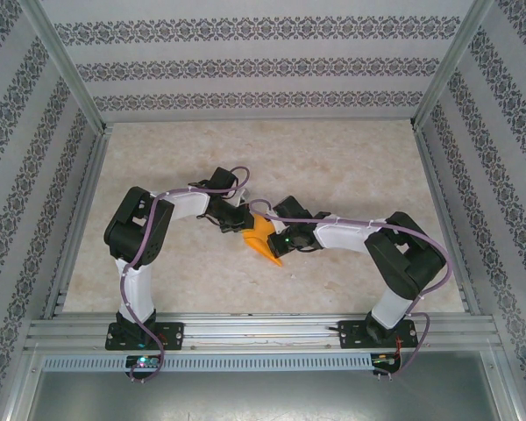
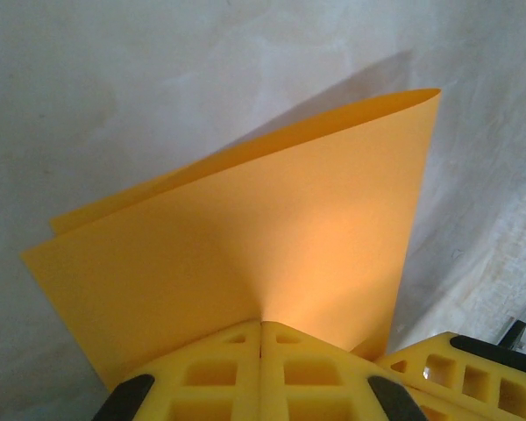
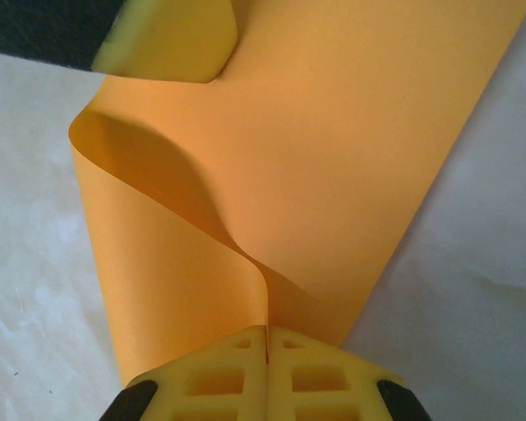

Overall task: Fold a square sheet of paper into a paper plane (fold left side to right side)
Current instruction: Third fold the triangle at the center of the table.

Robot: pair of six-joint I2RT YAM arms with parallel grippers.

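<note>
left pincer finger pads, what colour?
Bright yellow pads, black at the outer corners; clearest in the left wrist view.

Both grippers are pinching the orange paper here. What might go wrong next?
1. The left gripper and right gripper are both shut on the orange paper, close together; pulling apart may tear it.
2. The paper bulges in a loose curl by the right gripper, so pressing it down could set a crooked crease.
3. In the left wrist view the two layers' edges look offset; the fold may end uneven.
</note>
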